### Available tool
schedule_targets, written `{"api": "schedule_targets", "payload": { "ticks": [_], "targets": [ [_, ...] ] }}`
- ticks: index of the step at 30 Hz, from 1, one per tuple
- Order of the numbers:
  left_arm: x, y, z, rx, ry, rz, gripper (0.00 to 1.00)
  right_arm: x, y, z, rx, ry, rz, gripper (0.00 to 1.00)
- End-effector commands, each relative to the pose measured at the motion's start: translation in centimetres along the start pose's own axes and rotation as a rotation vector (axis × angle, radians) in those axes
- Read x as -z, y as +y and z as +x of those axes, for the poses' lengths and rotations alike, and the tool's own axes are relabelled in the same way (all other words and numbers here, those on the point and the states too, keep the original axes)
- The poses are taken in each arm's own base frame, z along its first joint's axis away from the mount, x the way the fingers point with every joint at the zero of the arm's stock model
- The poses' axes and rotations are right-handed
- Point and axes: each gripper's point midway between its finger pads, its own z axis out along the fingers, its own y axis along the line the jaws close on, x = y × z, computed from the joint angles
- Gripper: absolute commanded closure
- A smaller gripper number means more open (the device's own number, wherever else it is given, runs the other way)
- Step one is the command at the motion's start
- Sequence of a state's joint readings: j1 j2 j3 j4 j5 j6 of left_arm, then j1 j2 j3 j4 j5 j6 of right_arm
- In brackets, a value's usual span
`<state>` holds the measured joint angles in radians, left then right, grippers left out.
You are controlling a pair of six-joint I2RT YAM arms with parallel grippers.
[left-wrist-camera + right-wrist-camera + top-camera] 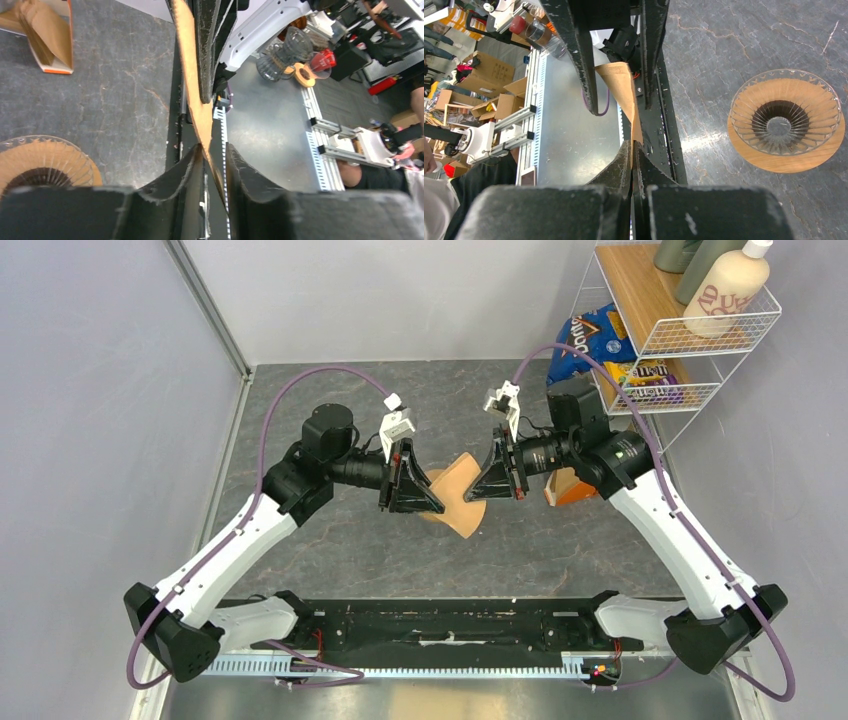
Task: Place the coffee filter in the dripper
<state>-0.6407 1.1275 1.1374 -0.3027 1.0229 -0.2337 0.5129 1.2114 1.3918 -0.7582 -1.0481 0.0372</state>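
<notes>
Bare table top (340, 540) runs from the left wall to the arms. The right side is tighter: one orange box (568, 487) just beside the right arm, and a wire shelf (690, 335) at the far corner.

Left gripper (214, 150): fingers slightly apart, straddling the sheet.

One coffee filter (457, 492), off the table and folded flat, long axis mostly front-to-back between the two grippers.

Right gripper (632, 147): pinched tight on the filter's edge.

One dripper (809, 115), upright and mouth up, on the table beneath them.
</notes>
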Motion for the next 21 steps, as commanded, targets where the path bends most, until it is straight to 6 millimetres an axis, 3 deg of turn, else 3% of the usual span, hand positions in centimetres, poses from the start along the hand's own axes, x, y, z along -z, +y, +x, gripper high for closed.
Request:
{"api": "schedule_targets", "payload": {
  "ticks": [1, 6, 11, 12, 14, 15, 18, 21],
  "targets": [
    [-0.2, -1.1, -1.0, -0.058, -0.026, 0.087, 0.78, -0.1, 0.1, -0.6, 0.019, -0.022, -0.016, 1.00],
    [-0.1, -2.9, -0.5, -0.056, -0.010, 0.189, 0.95, -0.4, -1.1, -0.8, 0.032, -0.006, 0.014, 1.00],
    [0.0, -2.9, -0.1, -0.042, -0.006, 0.176, 0.94, -0.5, -0.7, -1.4, 0.034, -0.015, -0.011, 1.00],
    [0.0, -2.2, -0.2, -0.027, -0.008, 0.125, 0.84, -0.4, -0.6, -1.6, 0.037, -0.019, -0.004, 1.00],
    [0.5, -0.6, -0.3, -0.027, 0.000, 0.017, 0.46, 0.0, -0.6, -1.8, 0.048, -0.030, 0.027, 1.00],
    [1.0, 0.2, -0.4, -0.026, -0.005, -0.043, 0.33, 0.2, -0.7, -1.7, 0.054, -0.035, 0.053, 1.00],
    [3.5, 2.2, -1.7, -0.028, -0.067, -0.206, 0.24, 1.2, -2.2, -1.3, 0.078, -0.045, 0.200, 1.00],
    [6.8, 3.9, -3.9, -0.007, -0.180, -0.359, 0.20, 2.9, -5.0, -1.4, 0.090, -0.067, 0.425, 1.00]
  ]
}}
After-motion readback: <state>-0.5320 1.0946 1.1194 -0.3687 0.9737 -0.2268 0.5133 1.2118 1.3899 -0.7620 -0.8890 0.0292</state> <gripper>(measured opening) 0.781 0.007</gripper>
